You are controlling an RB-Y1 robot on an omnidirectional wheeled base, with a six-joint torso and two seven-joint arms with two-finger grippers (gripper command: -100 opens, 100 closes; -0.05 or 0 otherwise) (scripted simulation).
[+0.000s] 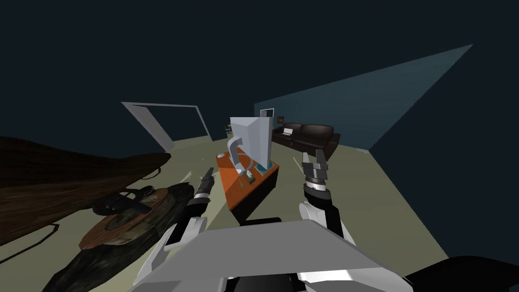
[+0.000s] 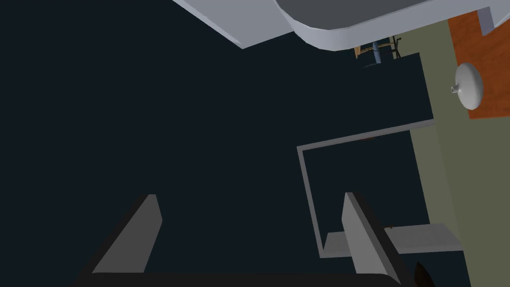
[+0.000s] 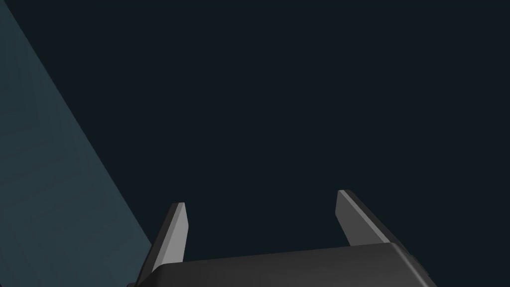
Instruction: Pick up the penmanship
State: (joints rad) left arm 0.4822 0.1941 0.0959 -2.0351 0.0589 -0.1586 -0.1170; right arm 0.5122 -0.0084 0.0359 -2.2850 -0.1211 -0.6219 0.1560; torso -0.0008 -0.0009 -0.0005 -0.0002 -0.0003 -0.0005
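An orange desk (image 1: 234, 188) stands ahead of me on the olive floor, its corner toward me. On it stand a big white and grey monitor-like block (image 1: 252, 142), a small pale item (image 1: 250, 177), a flat teal item (image 1: 262, 168) and a white round thing (image 1: 220, 156). I cannot tell which of the small items is the penmanship. My left gripper (image 1: 207, 178) hangs open just left of the desk, with nothing between its fingers (image 2: 363, 234). My right gripper (image 1: 314, 159) is raised to the right of the desk, open and empty (image 3: 261, 214).
A black sofa (image 1: 306, 137) stands behind the desk by the teal wall. At the left lie a dark rug with a round wooden table (image 1: 126, 215) and a large brown shape (image 1: 61, 177). A grey door frame (image 1: 152, 121) stands at the back left.
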